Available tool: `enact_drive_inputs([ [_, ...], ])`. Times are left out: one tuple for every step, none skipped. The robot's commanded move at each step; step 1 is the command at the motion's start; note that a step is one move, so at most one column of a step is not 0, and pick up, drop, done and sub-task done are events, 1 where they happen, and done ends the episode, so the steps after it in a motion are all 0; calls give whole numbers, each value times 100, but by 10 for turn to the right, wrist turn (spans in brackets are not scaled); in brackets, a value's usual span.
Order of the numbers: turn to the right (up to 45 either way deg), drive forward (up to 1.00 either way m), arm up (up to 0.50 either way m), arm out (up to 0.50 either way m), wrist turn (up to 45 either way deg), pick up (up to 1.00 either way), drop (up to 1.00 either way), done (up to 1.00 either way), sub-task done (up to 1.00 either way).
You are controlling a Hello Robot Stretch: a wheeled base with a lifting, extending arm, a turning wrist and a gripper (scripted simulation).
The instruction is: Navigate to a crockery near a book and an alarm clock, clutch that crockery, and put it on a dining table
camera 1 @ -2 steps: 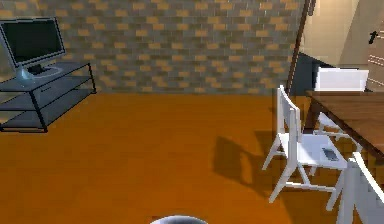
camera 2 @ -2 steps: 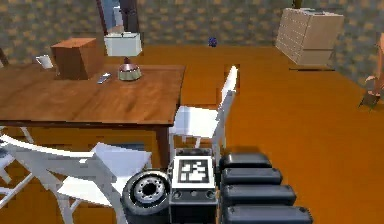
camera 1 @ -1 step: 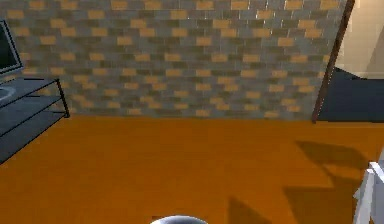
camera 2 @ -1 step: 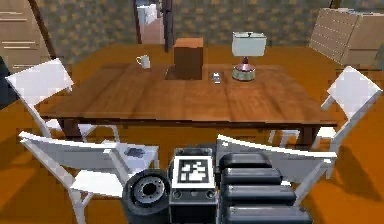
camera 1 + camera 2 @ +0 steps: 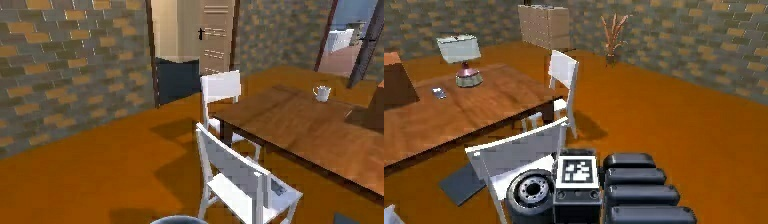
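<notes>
A wooden dining table (image 5: 300, 125) fills the forward view's right, with a small white cup-like thing (image 5: 322, 93) on its far part. The same table (image 5: 444, 120) lies at the arm side view's left. The arm's dark segments (image 5: 629, 190) and a white marker square (image 5: 576, 170) sit at the bottom edge. The gripper's dark round body (image 5: 534, 195) is left of the marker, in front of a white chair (image 5: 519, 160). I cannot tell whether it holds anything.
Two white chairs (image 5: 222, 92) (image 5: 240, 185) stand along the table's near side. On the table are a white-shaded lamp-like thing (image 5: 459, 55), a small flat thing (image 5: 440, 93) and a brown box (image 5: 394, 80). Brick walls, a light brown door (image 5: 218, 35), a wooden cabinet (image 5: 544, 25) and a potted plant (image 5: 614, 35) surround open orange floor.
</notes>
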Motion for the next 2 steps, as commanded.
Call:
enact_drive_inputs([
  [390,0,0,0,0,0,0,0,0],
  [0,40,0,0,0,0,0,0,0],
])
